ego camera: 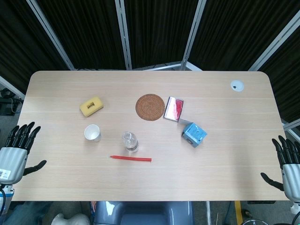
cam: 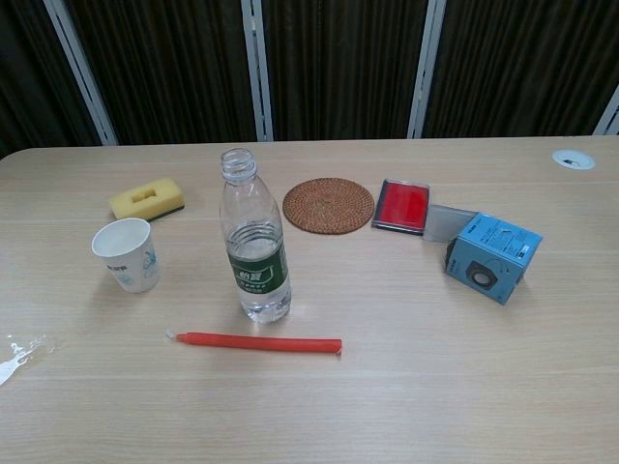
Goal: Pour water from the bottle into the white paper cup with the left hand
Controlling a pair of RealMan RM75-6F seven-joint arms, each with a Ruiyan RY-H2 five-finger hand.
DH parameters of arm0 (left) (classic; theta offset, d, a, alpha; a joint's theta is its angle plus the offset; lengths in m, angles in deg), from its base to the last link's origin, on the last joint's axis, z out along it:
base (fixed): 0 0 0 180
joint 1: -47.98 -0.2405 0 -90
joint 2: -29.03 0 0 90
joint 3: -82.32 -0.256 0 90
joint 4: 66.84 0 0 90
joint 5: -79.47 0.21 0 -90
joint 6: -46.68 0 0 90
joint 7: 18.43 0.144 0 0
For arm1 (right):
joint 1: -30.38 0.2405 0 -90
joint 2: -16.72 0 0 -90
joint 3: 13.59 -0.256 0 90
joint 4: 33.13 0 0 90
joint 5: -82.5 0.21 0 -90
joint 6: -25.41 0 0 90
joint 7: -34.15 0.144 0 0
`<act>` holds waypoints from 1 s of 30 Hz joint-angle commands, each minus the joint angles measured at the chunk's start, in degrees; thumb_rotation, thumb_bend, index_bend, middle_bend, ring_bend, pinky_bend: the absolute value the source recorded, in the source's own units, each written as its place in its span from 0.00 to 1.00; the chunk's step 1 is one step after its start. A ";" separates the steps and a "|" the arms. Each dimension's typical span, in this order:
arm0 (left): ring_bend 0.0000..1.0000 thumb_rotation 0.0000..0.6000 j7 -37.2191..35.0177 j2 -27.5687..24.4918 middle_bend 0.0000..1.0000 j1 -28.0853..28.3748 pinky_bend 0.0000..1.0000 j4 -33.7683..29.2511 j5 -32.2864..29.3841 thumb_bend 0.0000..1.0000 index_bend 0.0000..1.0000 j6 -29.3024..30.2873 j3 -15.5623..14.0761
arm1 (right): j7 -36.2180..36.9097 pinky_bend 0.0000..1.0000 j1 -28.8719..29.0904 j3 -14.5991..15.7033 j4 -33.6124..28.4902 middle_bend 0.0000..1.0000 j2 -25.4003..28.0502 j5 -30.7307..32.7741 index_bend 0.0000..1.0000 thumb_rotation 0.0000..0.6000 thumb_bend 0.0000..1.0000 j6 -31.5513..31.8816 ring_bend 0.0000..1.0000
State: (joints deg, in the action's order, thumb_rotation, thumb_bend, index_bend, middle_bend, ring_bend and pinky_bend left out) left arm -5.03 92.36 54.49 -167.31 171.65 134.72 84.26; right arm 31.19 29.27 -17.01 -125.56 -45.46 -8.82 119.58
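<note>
Head view: pale wood-grain desk (ego camera: 211,178), left hand (ego camera: 18,151) at the lower left edge and right hand (ego camera: 288,161) at the lower right, fingers apart and holding nothing.
Chest view, neither hand visible: the uncapped, ribbed clear plastic bottle (cam: 253,238) stands upright at centre, the white paper cup (cam: 128,254) just left of it, a thin red stick (cam: 257,342) below, and a round woven coaster (cam: 328,205) and yellow sponge (cam: 147,198) behind.
</note>
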 commanded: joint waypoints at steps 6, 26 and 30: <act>0.00 1.00 -2.25 0.72 0.00 2.19 0.00 1.11 0.42 0.00 0.00 -2.82 0.50 | 0.32 0.00 0.23 0.00 -0.69 0.00 0.39 -0.18 0.00 1.00 0.00 -0.33 0.00; 0.00 1.00 -42.72 17.71 0.00 27.58 0.00 14.49 -4.03 0.00 0.00 -34.85 5.43 | -3.05 0.00 2.58 -1.98 0.16 0.00 -1.17 5.82 0.00 1.00 0.00 -5.64 0.00; 0.00 1.00 -44.51 23.58 0.00 29.94 0.00 21.30 -5.45 0.00 0.00 -36.65 5.85 | -4.12 0.00 3.00 -2.57 1.00 0.00 -1.81 7.46 0.00 1.00 0.00 -6.48 0.00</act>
State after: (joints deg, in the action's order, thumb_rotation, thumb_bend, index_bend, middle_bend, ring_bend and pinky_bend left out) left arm -47.96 112.61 82.60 -149.79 167.39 99.61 89.59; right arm 27.33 32.13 -19.39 -124.82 -47.06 -1.64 113.25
